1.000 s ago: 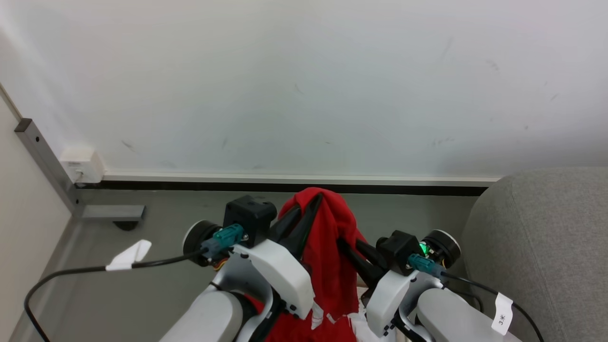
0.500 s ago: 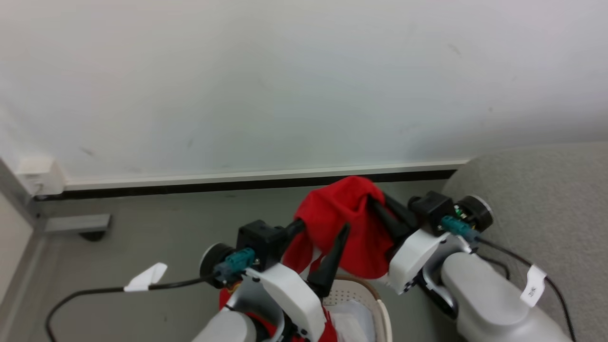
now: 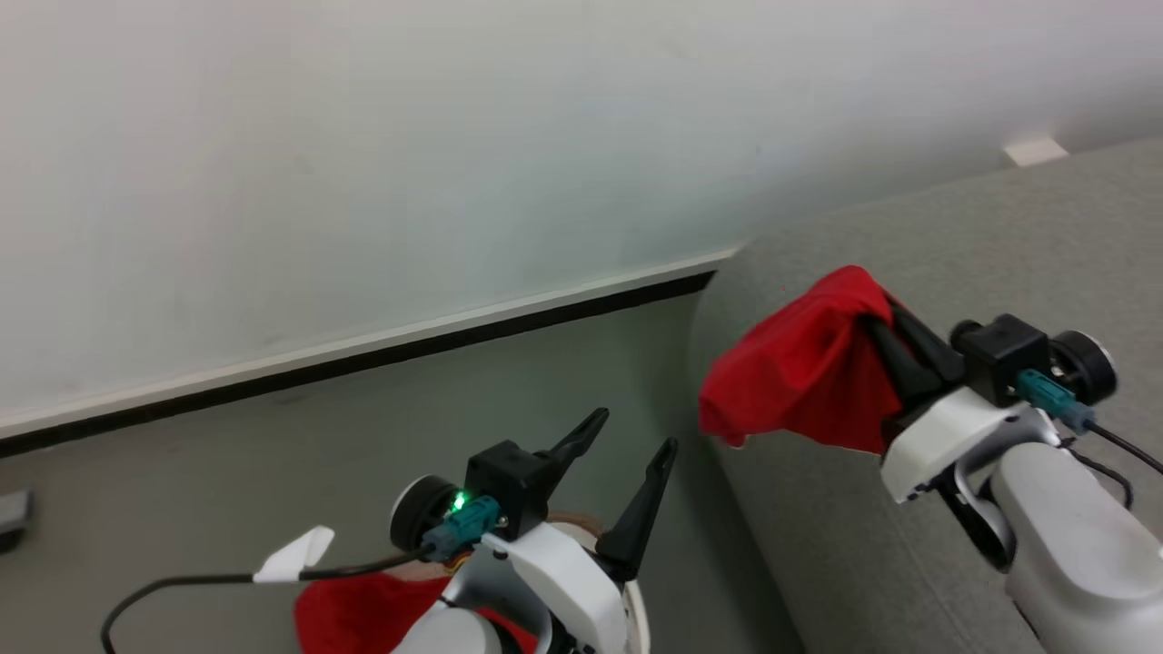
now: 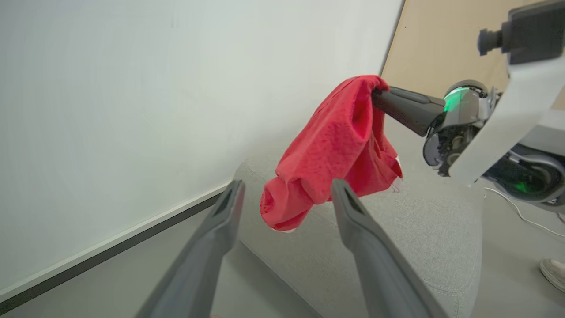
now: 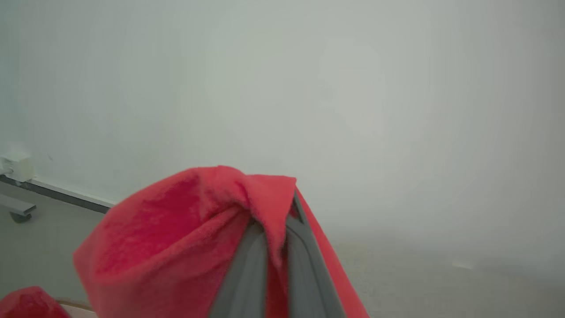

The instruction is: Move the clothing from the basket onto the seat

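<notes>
Release on the left: left gripper has let go of the clothing within the last second. Its jaws are now spread wide and empty, above the basket. Right gripper stays pinched shut on a fold and carries the load alone. The head has turned right with it, so the seat is now under that arm. The garment drapes off the right fingertips, down and to their left, over the sofa's rounded edge. Can't tell if it touches. Not laid down yet, so next is lower and release. A second red piece sits by the basket, so likely another trip.
</notes>
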Motion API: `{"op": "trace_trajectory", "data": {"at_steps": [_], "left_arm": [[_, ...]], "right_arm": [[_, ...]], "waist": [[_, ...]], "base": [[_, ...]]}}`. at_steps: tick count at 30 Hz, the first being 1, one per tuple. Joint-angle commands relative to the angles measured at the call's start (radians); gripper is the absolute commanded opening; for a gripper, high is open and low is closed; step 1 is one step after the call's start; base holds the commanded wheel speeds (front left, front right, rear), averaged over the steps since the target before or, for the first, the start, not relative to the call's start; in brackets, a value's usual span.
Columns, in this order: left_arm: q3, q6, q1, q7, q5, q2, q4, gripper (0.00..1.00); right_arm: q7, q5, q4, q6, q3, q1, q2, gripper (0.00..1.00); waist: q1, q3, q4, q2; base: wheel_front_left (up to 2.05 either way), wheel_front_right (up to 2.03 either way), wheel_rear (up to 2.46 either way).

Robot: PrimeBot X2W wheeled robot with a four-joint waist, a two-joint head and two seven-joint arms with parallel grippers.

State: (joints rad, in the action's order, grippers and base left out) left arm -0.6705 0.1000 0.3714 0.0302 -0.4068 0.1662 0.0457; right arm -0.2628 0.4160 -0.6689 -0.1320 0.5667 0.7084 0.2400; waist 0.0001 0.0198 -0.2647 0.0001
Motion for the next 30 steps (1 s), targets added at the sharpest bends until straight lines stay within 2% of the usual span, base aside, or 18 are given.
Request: {"op": "trace_trajectory", "data": {"at_steps": [1,7,13,18,22,30], "left_arm": [[0.000,0.001,-0.001,-0.008,0.001,0.003,0.000,1.00],[-0.016,-0.005,0.010,-0.011,0.006,-0.004,-0.003,1.00],[-0.034,-0.012,0.039,-0.005,0.021,-0.008,-0.011,1.00],[-0.047,-0.027,0.104,0.010,0.056,0.003,-0.024,1.00],[-0.058,-0.049,0.187,0.030,0.086,0.009,-0.040,1.00],[-0.054,-0.077,0.347,0.022,0.143,0.010,-0.067,1.00]], "right_arm": [[-0.003,-0.012,0.016,0.002,-0.014,-0.026,0.018,0.00],[0.000,-0.021,0.061,0.002,-0.053,-0.076,0.062,0.00],[0.010,-0.022,0.115,0.002,-0.104,-0.101,0.080,0.00],[0.014,-0.030,0.143,0.002,-0.201,-0.068,0.084,0.00],[0.022,-0.057,0.128,0.002,-0.304,0.004,0.102,0.00],[0.047,-0.139,0.041,0.002,-0.501,0.278,0.176,0.00]], "waist": [[-0.0001,0.020,-0.073,-0.0001],[-0.0001,0.039,-0.137,-0.0001],[-0.0001,0.089,-0.144,-0.0001],[-0.0001,0.204,-0.108,-0.0001],[-0.0001,0.338,-0.058,-0.0001],[-0.0001,0.598,0.042,-0.0001]], "base": [[0.00,0.00,0.00],[0.00,0.00,0.00],[0.00,0.00,0.00],[0.00,0.00,0.00],[0.00,0.00,0.00],[0.00,0.00,0.00]]}}
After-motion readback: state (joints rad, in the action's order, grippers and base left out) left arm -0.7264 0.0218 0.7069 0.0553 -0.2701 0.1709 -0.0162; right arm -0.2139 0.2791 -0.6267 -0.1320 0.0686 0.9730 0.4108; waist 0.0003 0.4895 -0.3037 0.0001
